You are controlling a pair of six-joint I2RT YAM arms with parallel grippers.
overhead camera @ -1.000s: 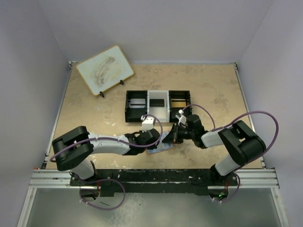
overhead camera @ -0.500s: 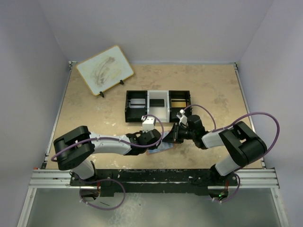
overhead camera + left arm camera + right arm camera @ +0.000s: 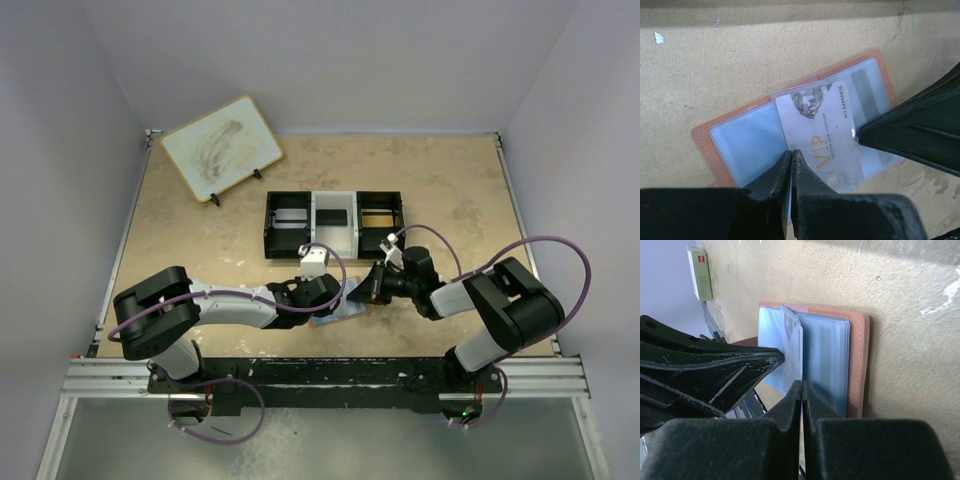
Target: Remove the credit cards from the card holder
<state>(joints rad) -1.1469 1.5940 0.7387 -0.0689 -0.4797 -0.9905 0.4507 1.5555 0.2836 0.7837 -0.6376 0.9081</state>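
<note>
The card holder lies open on the table, reddish-brown with clear blue sleeves, and it also shows in the right wrist view. A pale grey credit card marked VIP sticks partway out of a sleeve. My left gripper is shut, its tips pressing down on the holder near the fold. My right gripper is shut on the free edge of the credit card; its fingers reach in from the right. From above, both grippers, left and right, meet over the holder.
A black-white-black three-compartment tray stands just behind the grippers. A white board with a wooden rim leans at the back left corner. The table's near edge and the arm rail are close in front of the holder.
The right gripper's jaws parted slightly and then shut on the card's edge. Its wrist shifted a little to the right. The left arm has stayed put.
</note>
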